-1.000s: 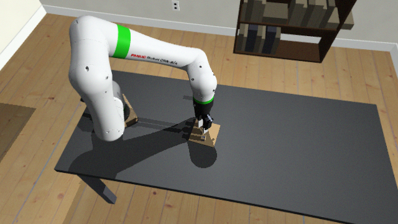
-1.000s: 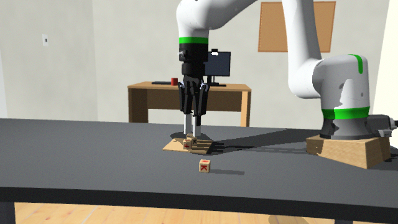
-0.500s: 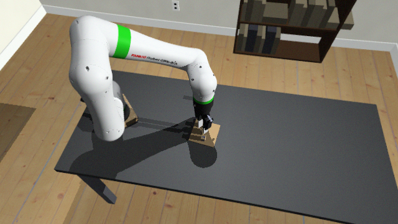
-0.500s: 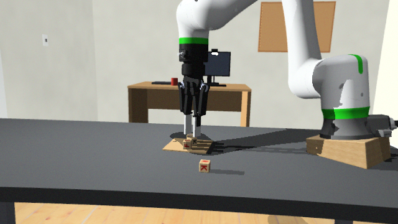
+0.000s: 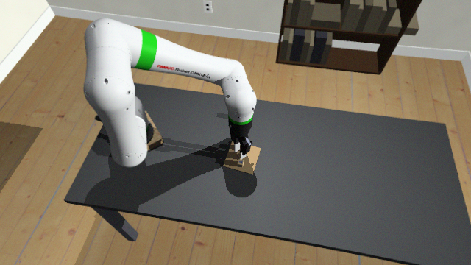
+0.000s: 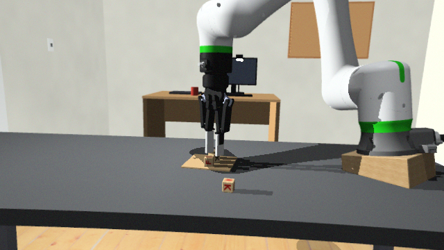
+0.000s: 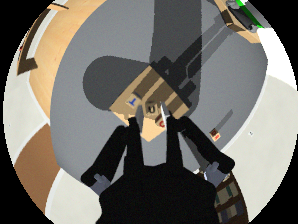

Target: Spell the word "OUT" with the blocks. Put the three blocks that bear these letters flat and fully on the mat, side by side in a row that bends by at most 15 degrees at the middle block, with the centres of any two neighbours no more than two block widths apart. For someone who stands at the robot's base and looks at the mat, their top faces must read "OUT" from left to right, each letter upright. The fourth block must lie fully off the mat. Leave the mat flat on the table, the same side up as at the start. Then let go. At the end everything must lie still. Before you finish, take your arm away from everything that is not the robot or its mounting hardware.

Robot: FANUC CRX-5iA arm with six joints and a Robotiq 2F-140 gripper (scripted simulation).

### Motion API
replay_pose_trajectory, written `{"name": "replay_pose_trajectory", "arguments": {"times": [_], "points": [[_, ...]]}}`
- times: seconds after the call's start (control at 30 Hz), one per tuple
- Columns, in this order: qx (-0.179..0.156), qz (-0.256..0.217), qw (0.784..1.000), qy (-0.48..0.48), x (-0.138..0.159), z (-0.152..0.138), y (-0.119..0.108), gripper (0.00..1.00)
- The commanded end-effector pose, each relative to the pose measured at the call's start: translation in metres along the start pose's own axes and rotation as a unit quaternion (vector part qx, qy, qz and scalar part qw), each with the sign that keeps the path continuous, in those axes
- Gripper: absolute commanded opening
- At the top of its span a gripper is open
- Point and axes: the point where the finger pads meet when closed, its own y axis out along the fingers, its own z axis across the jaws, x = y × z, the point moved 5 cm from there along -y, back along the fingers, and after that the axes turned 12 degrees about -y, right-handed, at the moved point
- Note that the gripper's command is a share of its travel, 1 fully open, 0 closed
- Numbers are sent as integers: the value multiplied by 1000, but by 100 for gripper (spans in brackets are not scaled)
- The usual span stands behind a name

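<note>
A tan mat [image 5: 243, 160] lies on the dark table, also seen in the exterior view [image 6: 209, 162]. Wooden letter blocks [image 5: 233, 159] sit in a row on it, mostly in the arm's shadow; their letters are too small to read. One block with a red letter [image 6: 209, 161] shows at the row's end. My gripper [image 6: 214, 153] points straight down with its fingertips just over this row, fingers narrowly apart and gripping nothing. It also shows in the wrist view [image 7: 154, 120]. A block marked K [image 6: 228, 185] lies on the table off the mat.
The robot base stands on a wooden wedge [image 6: 388, 168] at the table's side. A bookshelf [image 5: 346, 33] and a desk stand well away from the table.
</note>
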Motion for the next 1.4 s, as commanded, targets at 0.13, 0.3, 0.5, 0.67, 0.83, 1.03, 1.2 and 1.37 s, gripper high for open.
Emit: {"name": "replay_pose_trajectory", "arguments": {"times": [0.13,0.3,0.5,0.67,0.83,1.03,1.2,1.37], "points": [[0,0,1000,0,0,0,14,25],[0,0,1000,0,0,0,21,25],[0,0,1000,0,0,0,22,25],[0,0,1000,0,0,0,22,25],[0,0,1000,0,0,0,22,25],[0,0,1000,0,0,0,22,13],[0,0,1000,0,0,0,22,13],[0,0,1000,0,0,0,22,13]]}}
